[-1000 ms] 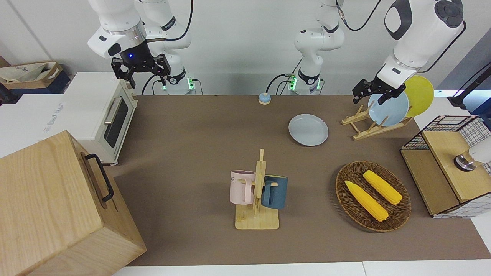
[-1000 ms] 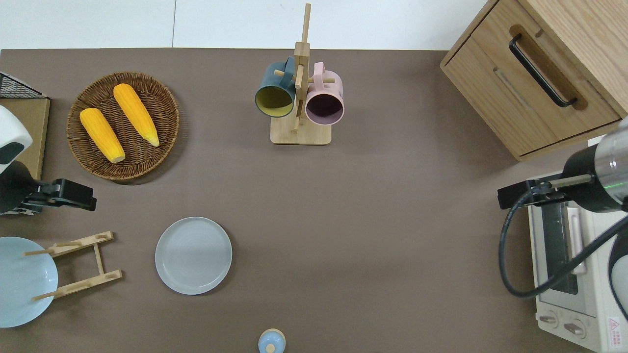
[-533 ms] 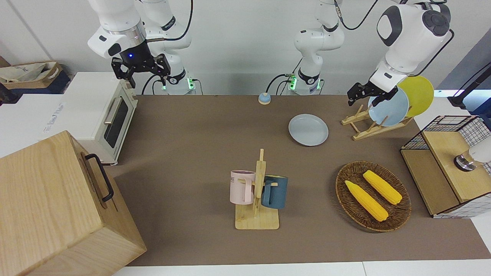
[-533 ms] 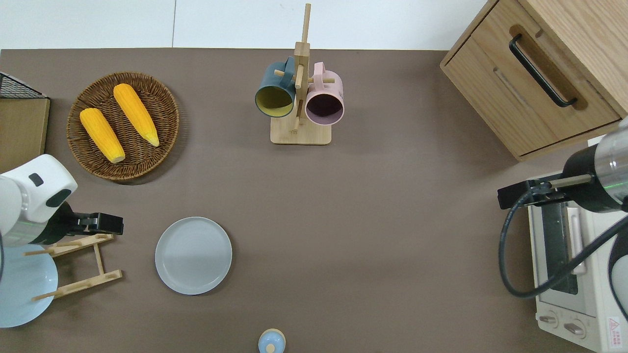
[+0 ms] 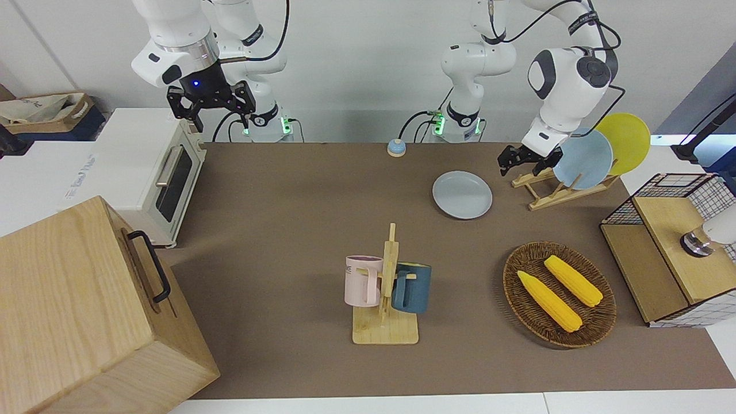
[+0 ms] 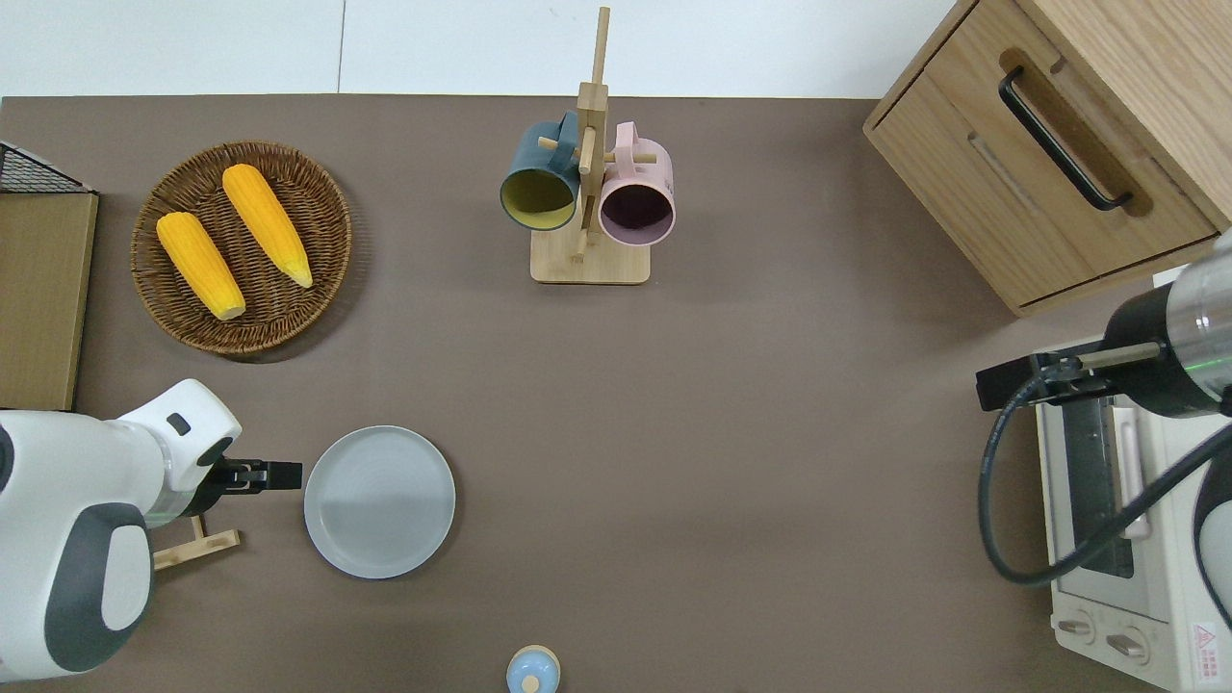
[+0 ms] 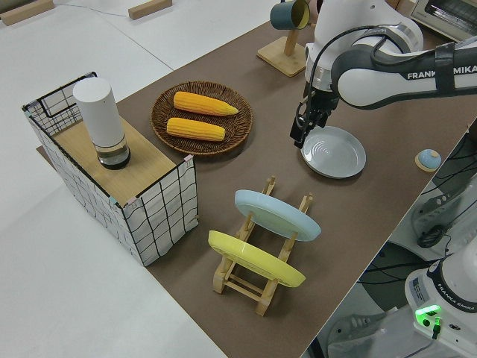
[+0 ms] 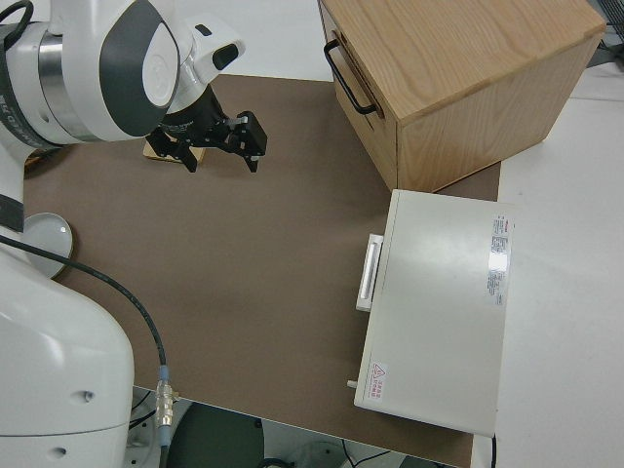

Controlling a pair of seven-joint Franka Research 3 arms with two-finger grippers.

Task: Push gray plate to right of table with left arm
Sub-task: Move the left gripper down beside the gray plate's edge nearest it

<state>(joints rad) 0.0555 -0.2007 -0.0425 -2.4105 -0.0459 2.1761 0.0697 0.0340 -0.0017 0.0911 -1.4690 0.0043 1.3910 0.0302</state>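
Observation:
The gray plate (image 5: 462,195) lies flat on the brown table (image 5: 287,230), in its half toward the left arm's end; it also shows in the overhead view (image 6: 379,501) and the left side view (image 7: 334,151). My left gripper (image 5: 520,169) is still well above the table, on its way to the plate's rim on the dish rack's side, as the overhead view (image 6: 289,474) and left side view (image 7: 298,138) show. Its fingers look open and empty, and they do not touch the rim. The right arm, with its open gripper (image 8: 219,146), is parked.
A wooden dish rack (image 7: 257,287) with a sky-blue plate (image 5: 582,158) and a yellow plate (image 5: 624,141) stands beside the left gripper. A basket of corn (image 6: 241,247), a mug stand (image 6: 587,192), a small blue knob (image 6: 532,671), a wooden cabinet (image 6: 1049,144) and a toaster oven (image 5: 155,172) are on the table.
The left arm has swung down from over the dish rack toward the table's middle, bringing its gripper nearer the gray plate's rim. The plate and the right arm have not moved.

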